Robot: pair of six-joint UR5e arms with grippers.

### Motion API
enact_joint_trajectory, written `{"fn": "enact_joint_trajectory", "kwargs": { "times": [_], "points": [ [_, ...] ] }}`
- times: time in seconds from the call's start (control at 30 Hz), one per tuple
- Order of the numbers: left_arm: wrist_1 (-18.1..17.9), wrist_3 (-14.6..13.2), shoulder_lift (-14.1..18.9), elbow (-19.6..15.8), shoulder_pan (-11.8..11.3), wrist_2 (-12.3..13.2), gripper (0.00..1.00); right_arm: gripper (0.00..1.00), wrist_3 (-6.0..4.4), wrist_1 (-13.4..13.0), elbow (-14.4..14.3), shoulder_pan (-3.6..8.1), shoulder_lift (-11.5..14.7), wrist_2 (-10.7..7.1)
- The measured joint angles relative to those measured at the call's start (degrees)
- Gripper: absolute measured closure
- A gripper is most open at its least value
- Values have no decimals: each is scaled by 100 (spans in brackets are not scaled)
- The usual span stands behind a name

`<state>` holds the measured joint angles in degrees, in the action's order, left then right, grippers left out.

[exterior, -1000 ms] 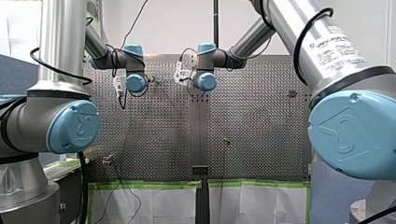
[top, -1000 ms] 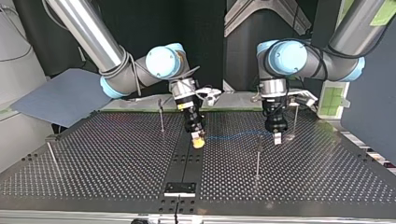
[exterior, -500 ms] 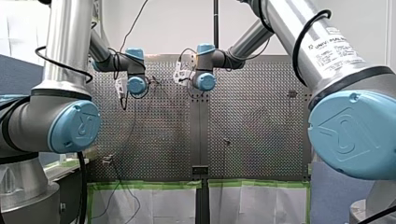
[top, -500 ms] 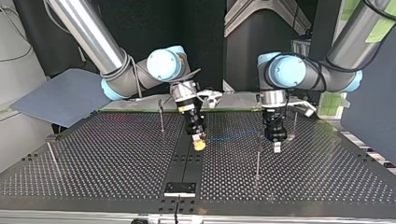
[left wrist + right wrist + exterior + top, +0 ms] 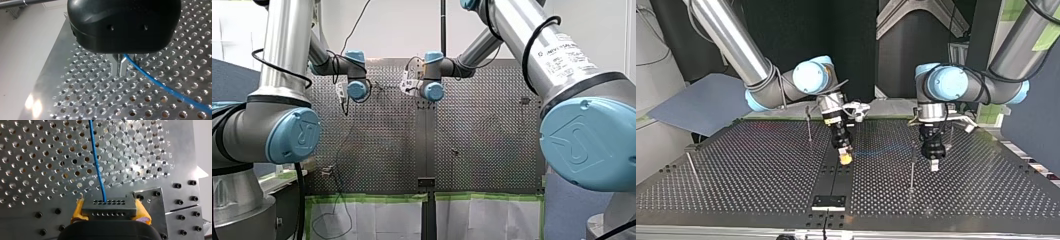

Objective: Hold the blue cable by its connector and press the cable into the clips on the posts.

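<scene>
Now, near post (image 5: pixel 911 167): clip looks empty, though too small to be sure.
Right tool (image 5: pixel 110 211): yellow pads (image 5: pixel 143 213) clamped on the connector (image 5: pixel 109 205).
Left tool (image 5: pixel 123 65): metal fingers (image 5: pixel 117 67) pinching the blue cable (image 5: pixel 160 85), low over the desk (image 5: pixel 82 100).
Far post (image 5: pixel 808 122): untouched.
Progress: cable held between both tools; all clipping likely remains.

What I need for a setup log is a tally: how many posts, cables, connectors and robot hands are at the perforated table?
thin metal posts: 4
blue cable: 1
dark grey perforated connector block: 1
two-finger hands, my left hand and my right hand: 2
Total: 8
</scene>
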<state>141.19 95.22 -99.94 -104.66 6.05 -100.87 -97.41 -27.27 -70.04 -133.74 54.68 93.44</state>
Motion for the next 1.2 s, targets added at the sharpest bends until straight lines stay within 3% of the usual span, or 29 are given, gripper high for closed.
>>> {"fn": "enact_joint_trajectory", "kwargs": {
  "times": [0.17, 0.3, 0.5, 0.73, 0.77, 0.8, 0.83, 0.87, 0.9, 0.97, 1.0, 1.03, 1.2],
  "points": [
    [185, 40, -214, 213, -51, 164, 93, 100, -5, -6, 28, 92, -7, 0],
    [286, 65, -366, 390, -234, 271, 93, 100, -7, -5, 31, 160, -12, 3],
    [263, 74, -398, 440, -433, 385, 93, 100, -2, -25, 31, 232, -19, 34],
    [210, 77, -401, 442, -460, 586, 88, 100, 12, -33, 31, 258, -21, 25],
    [199, 80, -400, 442, -460, 611, 70, 100, 14, -33, 31, 258, -21, 23],
    [179, 82, -399, 443, -461, 639, 70, 100, 15, -32, 30, 258, -23, 21],
    [157, 89, -399, 443, -461, 650, 60, 100, 16, -30, 31, 258, -24, 18],
    [129, 104, -398, 445, -461, 649, 41, 100, 17, -29, 31, 258, -24, 16],
    [80, 139, -398, 446, -459, 633, 41, 100, 17, -28, 32, 259, -24, 14],
    [32, 207, -399, 445, -447, 594, 8, 100, 19, -26, 32, 259, -23, 11],
    [32, 256, -398, 444, -434, 562, 8, 100, 19, -26, 32, 260, -23, 11],
    [49, 289, -398, 443, -425, 535, 0, 100, 19, -26, 31, 260, -23, 10],
    [298, 356, -399, 430, -391, 423, 0, 100, 7, -32, 32, 261, -22, 14]
  ]
}}
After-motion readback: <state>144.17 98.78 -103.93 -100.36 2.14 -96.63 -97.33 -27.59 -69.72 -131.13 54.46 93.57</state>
